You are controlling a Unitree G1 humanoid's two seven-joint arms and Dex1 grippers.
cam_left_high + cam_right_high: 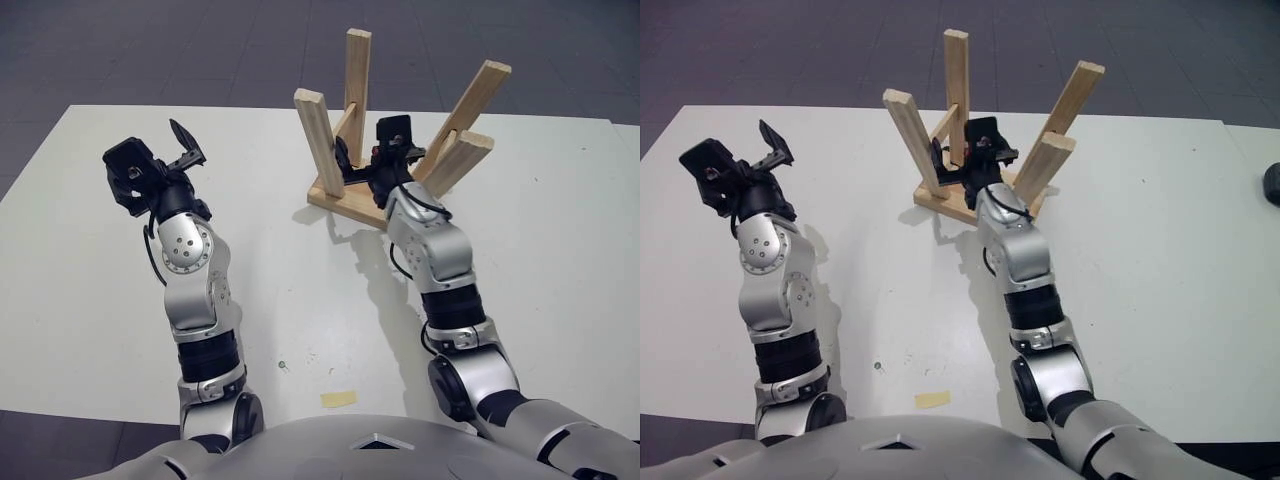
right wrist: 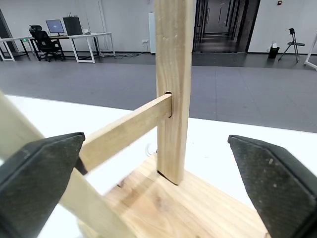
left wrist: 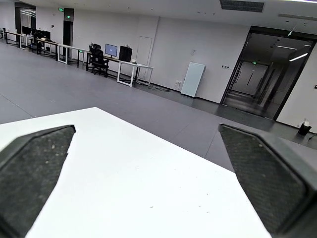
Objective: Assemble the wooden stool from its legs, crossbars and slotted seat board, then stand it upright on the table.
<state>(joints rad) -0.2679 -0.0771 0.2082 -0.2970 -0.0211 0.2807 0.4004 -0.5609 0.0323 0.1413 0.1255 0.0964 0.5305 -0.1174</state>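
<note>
Yellowish tape scrap nearest, on white table. Pale wooden stool inverted near far edge, four legs splayed up. Assembly looks done, flip upright not yet.

Right gripper among legs, probably checking joint. Left gripper raised clear, well apart.

Left wrist: black pads spread wide, nothing between.

Right wrist: claw gapes either side of upright leg and slotted-in crossbar, above flat seat board, gripping nothing.

No legible writing.

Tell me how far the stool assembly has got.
Done: four legs and two crossbars stand joined in the seat board, which lies on the table. In hand: the right gripper, open, sits among the legs; left gripper open, aside. Left: turn the stool upright.
</note>
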